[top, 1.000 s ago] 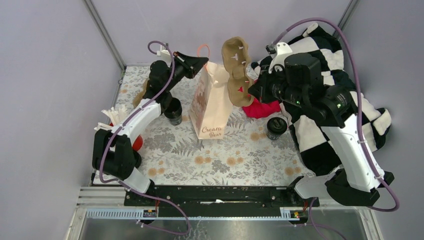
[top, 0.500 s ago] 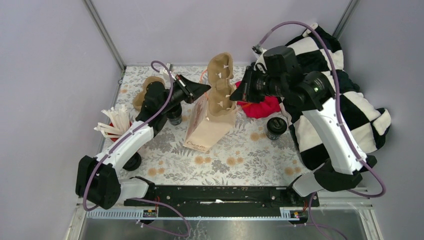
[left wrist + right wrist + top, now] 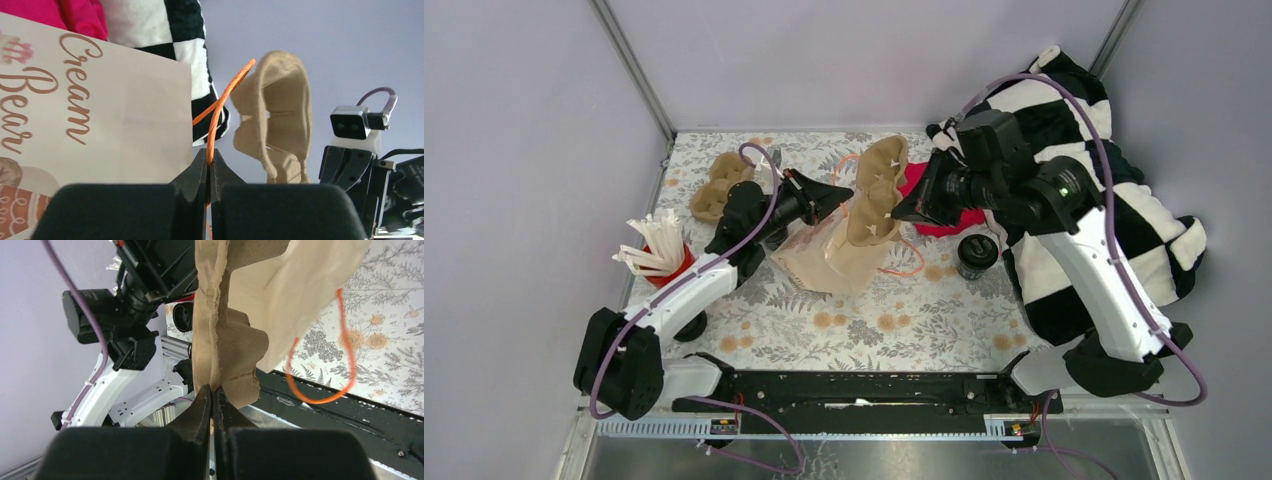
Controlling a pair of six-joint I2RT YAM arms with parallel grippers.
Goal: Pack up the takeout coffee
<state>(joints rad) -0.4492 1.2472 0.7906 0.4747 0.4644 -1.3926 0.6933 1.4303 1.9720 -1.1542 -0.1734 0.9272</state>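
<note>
One takeout coffee (image 3: 976, 256) (details indistinct) beside blanket (image 3: 1124, 210).

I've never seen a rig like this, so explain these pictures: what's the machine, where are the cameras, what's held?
Two robot arms are bolted at a table's near edge. One picture looks down from above; the other two come from cameras on the wrists. The left gripper pinches the orange handle of a paper bag. The right gripper clamps a cardboard cup tray. On the flowered table lie a black coffee cup, a red cup of straws and a checkered blanket.
</note>
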